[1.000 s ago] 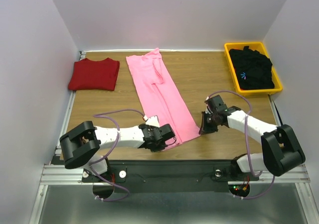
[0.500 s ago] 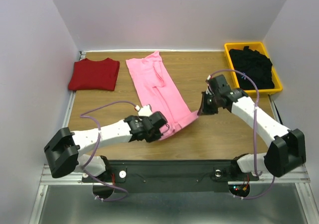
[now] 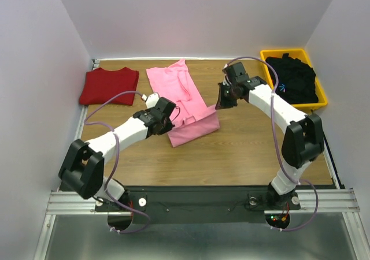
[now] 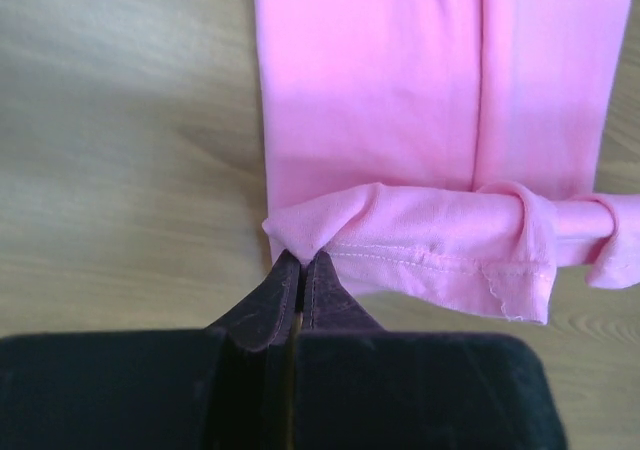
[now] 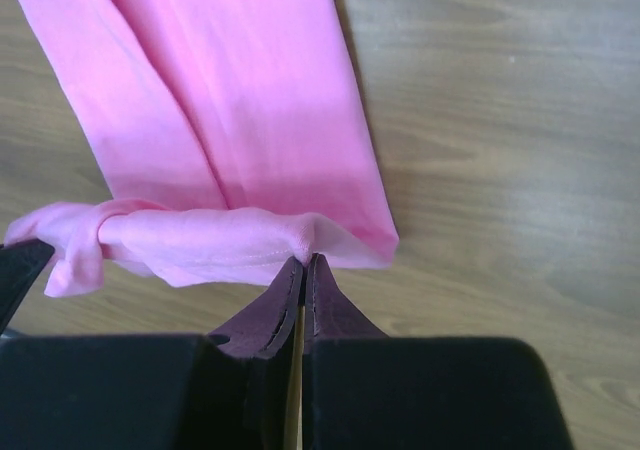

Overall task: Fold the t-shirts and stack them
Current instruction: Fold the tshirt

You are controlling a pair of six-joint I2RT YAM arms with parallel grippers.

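Folded dark red cotton t-shirt (image 3: 108, 86) far-left, well apart; black t-shirt with small blue mark (image 3: 295, 78) heaped in yellow plastic bin (image 3: 264, 60) far-right. Centre: light pink cotton t-shirt (image 3: 184, 95), long strip, near hem doubled back, left gripper (image 4: 300, 263) pinched tight on its left corner, right gripper (image 5: 303, 263) likewise on the right corner. Surface: wood-grain tabletop (image 3: 254, 150); plain white walls (image 3: 202, 17).
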